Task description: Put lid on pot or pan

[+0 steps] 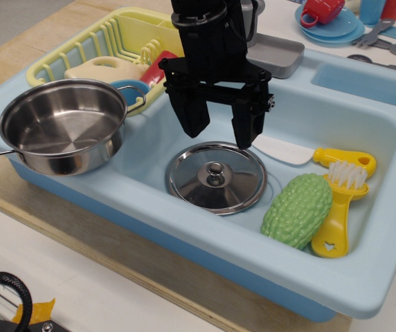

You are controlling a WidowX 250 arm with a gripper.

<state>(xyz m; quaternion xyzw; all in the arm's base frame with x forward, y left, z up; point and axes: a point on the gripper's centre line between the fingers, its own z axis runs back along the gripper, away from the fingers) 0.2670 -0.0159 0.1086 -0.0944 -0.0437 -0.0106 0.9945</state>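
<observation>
Black cable (7,294) sat at the near left corner; pot (63,135) stood empty on the sink's (184,238) left ledge, yellow dish rack (104,45) behind it. Lid (216,177) lay flat in the basin, knob up; gripper (222,131) hung just above it, jaws apart, empty; green vegetable (297,211) and yellow brush (340,207) lay right.

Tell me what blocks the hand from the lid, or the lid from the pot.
Nothing visible does. The hand hangs open right above the lid in the sink. The pot stands empty on the sink's left rim.
</observation>
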